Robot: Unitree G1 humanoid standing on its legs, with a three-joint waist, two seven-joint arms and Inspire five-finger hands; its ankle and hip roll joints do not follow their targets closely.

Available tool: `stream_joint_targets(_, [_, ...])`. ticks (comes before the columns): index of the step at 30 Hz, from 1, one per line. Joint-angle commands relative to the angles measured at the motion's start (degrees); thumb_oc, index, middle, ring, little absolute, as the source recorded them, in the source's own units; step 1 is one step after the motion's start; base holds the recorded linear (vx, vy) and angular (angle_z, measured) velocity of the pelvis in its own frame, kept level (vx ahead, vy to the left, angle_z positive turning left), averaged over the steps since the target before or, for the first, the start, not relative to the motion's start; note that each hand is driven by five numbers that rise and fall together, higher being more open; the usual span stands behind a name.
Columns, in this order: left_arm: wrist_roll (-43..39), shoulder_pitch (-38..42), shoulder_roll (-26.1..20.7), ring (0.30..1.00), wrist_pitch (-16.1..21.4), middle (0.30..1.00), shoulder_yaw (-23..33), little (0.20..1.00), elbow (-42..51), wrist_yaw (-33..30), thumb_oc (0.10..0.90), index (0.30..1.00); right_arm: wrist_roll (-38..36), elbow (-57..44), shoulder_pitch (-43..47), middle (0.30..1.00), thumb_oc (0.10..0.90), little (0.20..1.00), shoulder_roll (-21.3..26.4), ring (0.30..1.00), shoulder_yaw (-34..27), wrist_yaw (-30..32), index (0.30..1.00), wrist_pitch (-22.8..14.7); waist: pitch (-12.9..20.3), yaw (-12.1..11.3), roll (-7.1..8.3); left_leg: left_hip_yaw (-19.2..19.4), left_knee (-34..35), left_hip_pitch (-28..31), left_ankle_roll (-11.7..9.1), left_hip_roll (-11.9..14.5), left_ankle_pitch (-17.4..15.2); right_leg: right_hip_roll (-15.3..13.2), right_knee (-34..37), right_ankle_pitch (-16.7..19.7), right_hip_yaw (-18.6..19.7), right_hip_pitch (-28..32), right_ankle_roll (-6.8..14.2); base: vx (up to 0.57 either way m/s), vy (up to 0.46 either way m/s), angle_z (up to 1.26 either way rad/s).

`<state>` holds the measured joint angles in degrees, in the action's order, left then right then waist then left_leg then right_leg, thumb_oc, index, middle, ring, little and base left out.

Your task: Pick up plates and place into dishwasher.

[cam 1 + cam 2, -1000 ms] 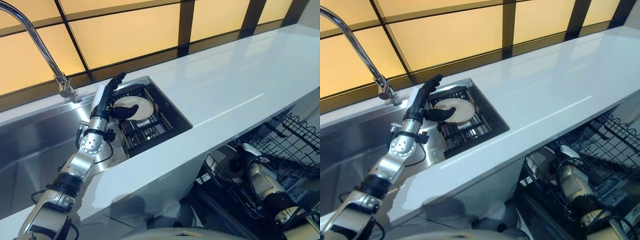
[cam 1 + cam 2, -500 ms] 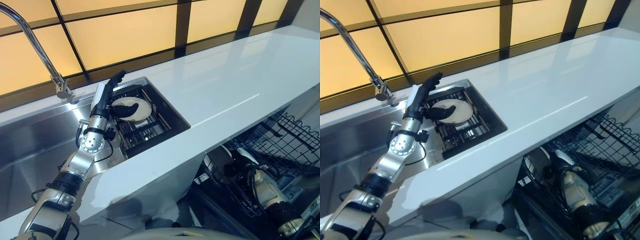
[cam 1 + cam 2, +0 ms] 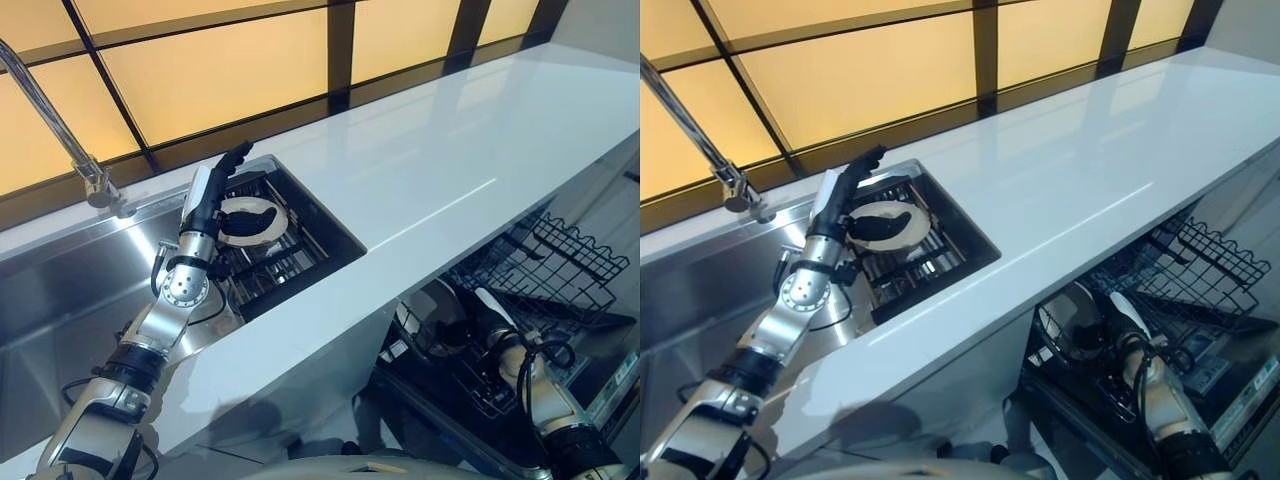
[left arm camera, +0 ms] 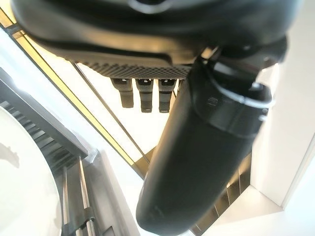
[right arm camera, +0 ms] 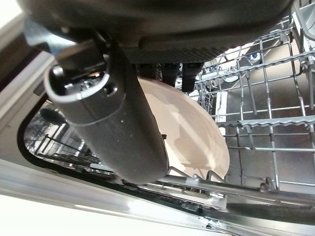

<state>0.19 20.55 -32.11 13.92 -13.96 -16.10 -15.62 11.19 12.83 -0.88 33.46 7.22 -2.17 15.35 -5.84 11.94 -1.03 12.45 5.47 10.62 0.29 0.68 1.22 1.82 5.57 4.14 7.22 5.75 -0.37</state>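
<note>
In the sink, the left hand (image 3: 222, 195) stands over the dish rack (image 3: 270, 262), fingers straight and reaching toward the window, thumb held above the plate (image 3: 250, 220) that lies on that rack. Its wrist view shows the fingers uncurled and the thumb extended; nothing is gripped, so the hand is released, not touching the plate.

Below the counter (image 3: 440, 170), well apart from the dish rack, the right hand (image 3: 1127, 322) is at the dishwasher basket (image 3: 1200, 270), with a second plate (image 5: 197, 132) standing on edge among the wires just past its fingers. Whether those fingers grip that plate cannot be told.

Judgement: the step for the left hand is securing the plate on the dish rack. It lies flat, so the left fingers should work under the far rim while the thumb presses from above, before any lift. Lift clear of the rack bars and the sink wall (image 3: 330, 215).
</note>
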Motion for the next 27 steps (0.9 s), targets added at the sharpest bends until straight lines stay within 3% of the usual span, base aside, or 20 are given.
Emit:
stream_joint_targets(1, [1.60,5.05,-1.90,0.900,5.51,0.900,3.50,0.900,1.28,-3.35,0.800,0.900,-1.00,-6.47,1.78,0.900,0.800,0.900,2.30,0.900,-6.15,4.84,0.900,-6.37,4.14,0.65,-0.59,2.04,-0.47,1.97,3.57,-1.11,-7.84,0.94,-0.57,-3.57,-0.26,1.35,2.52,0.00,0.000,0.00])
stream_joint_targets(20, [1.90,2.52,-2.90,0.900,4.85,0.900,6.62,0.900,-1.88,-5.01,0.800,0.900,-3.69,-14.77,-4.91,0.900,0.800,0.900,5.37,0.900,-19.21,10.10,0.900,-12.56,4.03,3.01,-0.79,3.31,-0.47,1.74,3.71,-1.18,-7.90,1.40,-0.57,-3.44,1.17,0.66,2.66,0.00,0.000,-0.03])
stream_joint_targets(25, [2.87,1.57,-2.87,0.900,3.53,0.900,7.12,0.900,-2.27,-5.72,0.800,0.900,-5.22,-16.20,-5.33,0.900,0.800,0.900,5.90,0.900,-21.90,13.28,0.900,-15.48,3.81,3.40,-0.98,3.67,-0.47,1.81,3.67,-1.12,-7.83,1.48,-0.57,-3.31,1.47,0.65,2.64,0.00,0.000,-0.02])
stream_joint_targets(27, [5.58,1.48,-3.83,0.900,0.19,0.900,6.85,0.900,-4.47,-5.21,0.800,0.900,-5.19,-18.57,-5.58,0.900,0.800,0.900,6.50,0.900,-23.82,15.17,0.900,-17.40,3.71,3.76,-1.33,3.93,-0.47,1.88,3.71,-1.14,-7.86,1.51,-0.57,-3.32,1.62,0.65,2.74,0.00,0.000,0.00])
